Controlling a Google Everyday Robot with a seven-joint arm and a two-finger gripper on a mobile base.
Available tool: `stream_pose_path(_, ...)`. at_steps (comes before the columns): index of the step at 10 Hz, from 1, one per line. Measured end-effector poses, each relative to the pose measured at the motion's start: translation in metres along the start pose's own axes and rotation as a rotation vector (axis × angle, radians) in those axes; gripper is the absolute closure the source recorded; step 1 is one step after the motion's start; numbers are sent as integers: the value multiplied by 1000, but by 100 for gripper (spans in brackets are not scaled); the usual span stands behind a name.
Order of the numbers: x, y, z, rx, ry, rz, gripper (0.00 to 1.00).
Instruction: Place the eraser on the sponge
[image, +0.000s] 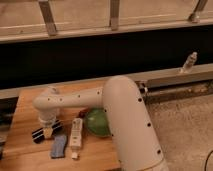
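Wooden table (24, 106) on speckled floor (186, 126), dark wall band (100, 56) behind, slanted metal struts (48, 18) above.

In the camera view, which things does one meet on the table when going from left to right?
eraser, with the end effector shut on it → sponge → white remote-like device → green bowl

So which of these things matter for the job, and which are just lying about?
In the job: eraser, with the gripper shut on its middle; blue sponge lying beside it.
Lying about: white remote-like device; green bowl; small bottle-like thing on the far ledge.
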Motion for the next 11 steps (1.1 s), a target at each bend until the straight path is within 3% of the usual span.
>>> stream_pose_path(11,-1,-2,-1,0,-1,4,100)
